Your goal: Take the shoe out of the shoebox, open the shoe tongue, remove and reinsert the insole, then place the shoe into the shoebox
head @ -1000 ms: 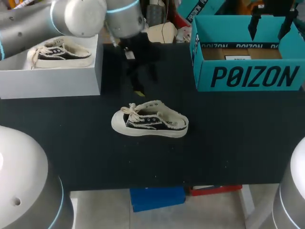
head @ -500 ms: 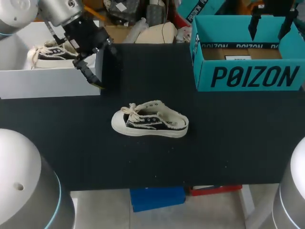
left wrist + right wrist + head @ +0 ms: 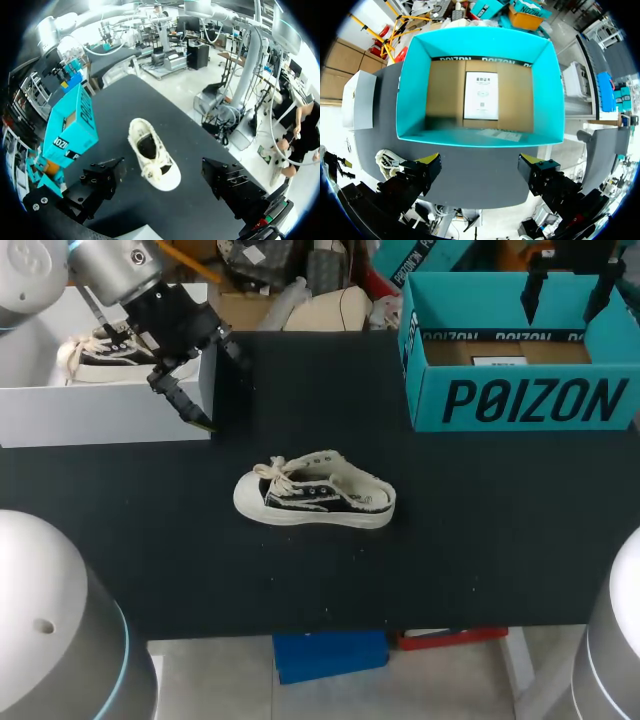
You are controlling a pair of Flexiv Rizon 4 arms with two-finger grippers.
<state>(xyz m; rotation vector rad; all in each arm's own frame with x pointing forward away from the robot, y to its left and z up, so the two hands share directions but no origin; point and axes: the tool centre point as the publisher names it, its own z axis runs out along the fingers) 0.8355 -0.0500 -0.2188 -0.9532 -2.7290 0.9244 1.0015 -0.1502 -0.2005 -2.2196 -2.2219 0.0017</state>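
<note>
A cream and black shoe (image 3: 315,490) lies on its sole in the middle of the black table, laces toward the left. My left gripper (image 3: 218,385) hangs open at the right corner of the white shoebox (image 3: 100,410), up and left of the shoe. In the left wrist view the shoe (image 3: 152,160) lies well ahead of the spread fingers (image 3: 100,182), untouched. My right gripper (image 3: 570,285) hovers open over the teal shoebox (image 3: 520,400). Below the right gripper (image 3: 480,162) the teal shoebox (image 3: 410,90) holds only a cardboard floor with a white label (image 3: 481,95).
A second, similar shoe (image 3: 120,350) lies inside the white shoebox at the back left. The teal shoebox stands at the back right. Bare black table surrounds the middle shoe on every side.
My left arm has swung from above the table's middle back to the left, and its gripper now sits by the white shoebox's corner. The shoe and the right arm have not moved.
</note>
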